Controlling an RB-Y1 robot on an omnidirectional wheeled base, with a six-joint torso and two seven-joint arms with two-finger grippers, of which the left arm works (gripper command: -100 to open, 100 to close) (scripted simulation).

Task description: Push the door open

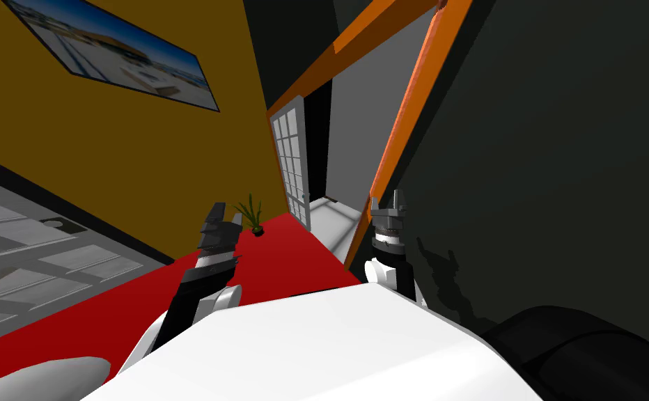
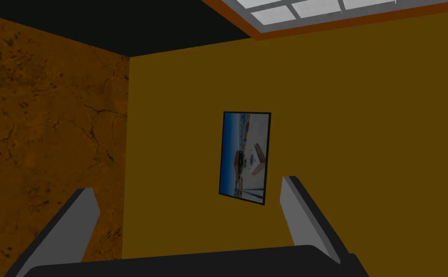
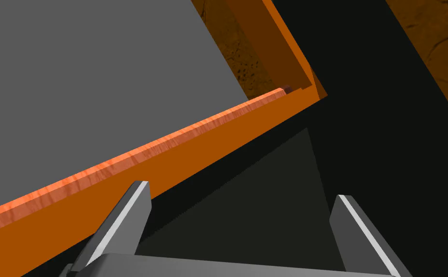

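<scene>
1. Step in hand: bring the right gripper [image 1: 388,200] to the door [image 1: 292,161] and press it farther open. This gripper is released, with its fingers spread and nothing between them. It points at the right post of the orange frame [image 1: 403,118], close to the dark wall [image 1: 525,174] that carries its shadow.
2. The door is well apart from that gripper, at the far left of the opening, just beside the left post. Contact probably calls for the arm to swing left and reach far, or for the base to roll forward over the red floor [image 1: 274,257].
3. Press with the flat of the fingers on a bar, not a pane, and near the free edge, where the least force should serve.
4. Keep the forearm off the right post while turning.
5. Left gripper [image 1: 225,212]: released and empty, raised over the floor at near left. Leave it idle.
6. Door appearance: a tall, narrow white leaf with a grid of pale panes. It looks partly swung away, and a grey wall and pale floor show through the gap. No handle can be made out.
</scene>
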